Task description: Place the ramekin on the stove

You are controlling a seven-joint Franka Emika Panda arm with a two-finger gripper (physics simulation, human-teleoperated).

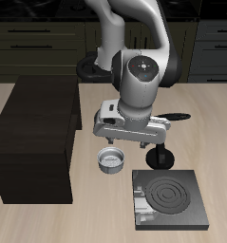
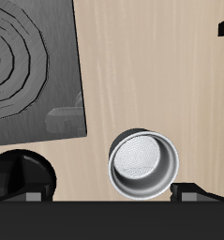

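The ramekin (image 1: 112, 161), a small light grey-white cup with a greyish inside, stands upright on the wooden table beside the stove's back corner. In the wrist view the ramekin (image 2: 143, 164) lies just below and ahead of the fingers. My gripper (image 1: 128, 144) hangs open above the table, a little above the ramekin and partly over it, holding nothing. The gripper (image 2: 112, 195) shows both fingertips spread wide apart. The stove (image 1: 169, 196), a flat dark grey slab with ring marks, lies near the table's front edge; the stove (image 2: 34, 66) also fills a corner of the wrist view.
A large dark brown cabinet block (image 1: 34, 138) stands close beside the ramekin. A small black knobbed pot (image 1: 162, 157) sits just behind the stove, and the pot (image 2: 20, 173) shows close to one finger. A black frying pan (image 1: 91, 68) lies at the back, behind the arm.
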